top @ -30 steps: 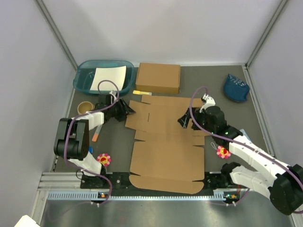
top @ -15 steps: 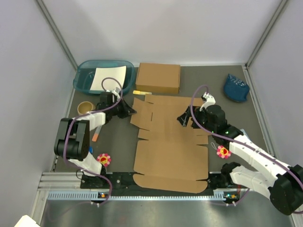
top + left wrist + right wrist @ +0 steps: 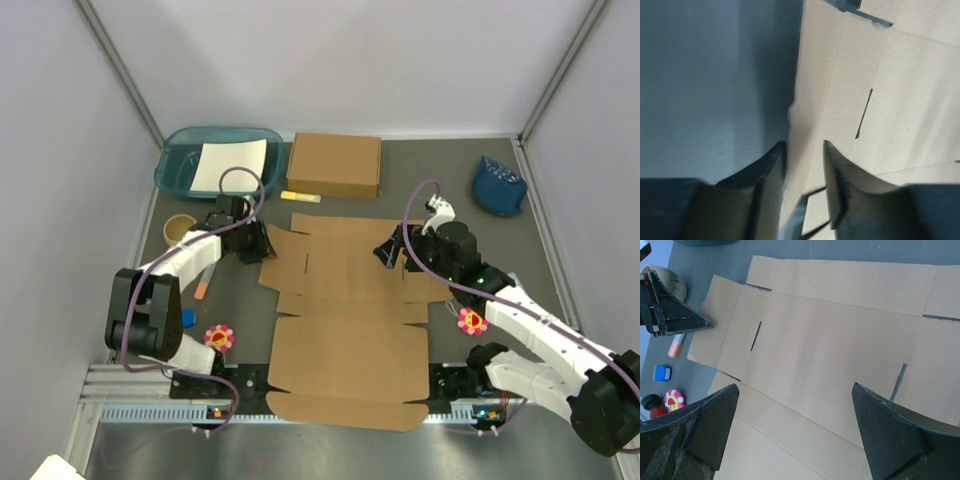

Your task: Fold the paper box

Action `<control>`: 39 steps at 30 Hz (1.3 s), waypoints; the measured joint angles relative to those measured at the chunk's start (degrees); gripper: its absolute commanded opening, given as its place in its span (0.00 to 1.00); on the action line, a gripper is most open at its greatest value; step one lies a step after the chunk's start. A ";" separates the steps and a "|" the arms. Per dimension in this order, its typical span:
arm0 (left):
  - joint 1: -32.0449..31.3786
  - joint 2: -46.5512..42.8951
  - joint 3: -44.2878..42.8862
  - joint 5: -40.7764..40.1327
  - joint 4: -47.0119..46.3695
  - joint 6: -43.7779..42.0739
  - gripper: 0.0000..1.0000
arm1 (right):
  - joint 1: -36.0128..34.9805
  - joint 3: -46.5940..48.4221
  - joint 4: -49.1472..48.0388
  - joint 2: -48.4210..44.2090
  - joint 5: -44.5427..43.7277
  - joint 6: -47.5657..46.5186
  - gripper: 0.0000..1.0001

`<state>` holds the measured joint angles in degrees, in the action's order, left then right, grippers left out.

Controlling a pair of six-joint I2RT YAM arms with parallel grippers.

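Observation:
The paper box [image 3: 345, 300] lies flat and unfolded in the middle of the table, a brown die-cut sheet with flaps and slots [image 3: 900, 75] [image 3: 840, 340]. My left gripper [image 3: 262, 243] is at the sheet's left flap. In the left wrist view its jaws [image 3: 804, 143] stand a narrow gap apart, with the flap's edge running between them and one finger over the card. My right gripper [image 3: 385, 255] hovers over the sheet's right part. It is wide open [image 3: 794, 386], with only flat card beneath it.
Along the back stand a teal tray [image 3: 180, 165] holding white paper [image 3: 228, 163], a closed brown box [image 3: 335, 165] and a blue bag [image 3: 498, 185]. A small bowl [image 3: 180, 228], an orange marker [image 3: 203, 290] and a flower toy [image 3: 219, 337] lie left; another flower toy [image 3: 472, 322] lies right.
The sheet has slid toward the near edge and slightly left, with the left gripper at its flap. The left jaws shut, then parted a little. The right arm has barely moved.

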<state>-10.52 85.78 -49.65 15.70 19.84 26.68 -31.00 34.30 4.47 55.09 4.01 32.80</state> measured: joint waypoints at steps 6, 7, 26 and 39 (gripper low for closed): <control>0.00 -2.93 -4.72 -6.34 9.51 -0.87 0.71 | 0.00 -0.61 0.50 -1.46 0.26 -0.17 0.97; 0.02 -3.67 -6.14 -6.64 10.03 -0.66 0.71 | 0.00 -0.61 0.50 -1.51 0.31 -0.17 0.97; -2.34 21.27 -20.76 7.39 -9.35 5.92 0.58 | 0.00 -0.59 2.45 -3.39 0.48 -0.68 0.97; -2.27 21.42 -22.86 2.25 -9.29 4.85 0.60 | -0.02 -0.57 3.34 -3.19 0.66 -0.68 0.97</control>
<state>-12.80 107.20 -72.51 17.96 10.55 31.53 -31.03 33.74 7.81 51.90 4.67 32.12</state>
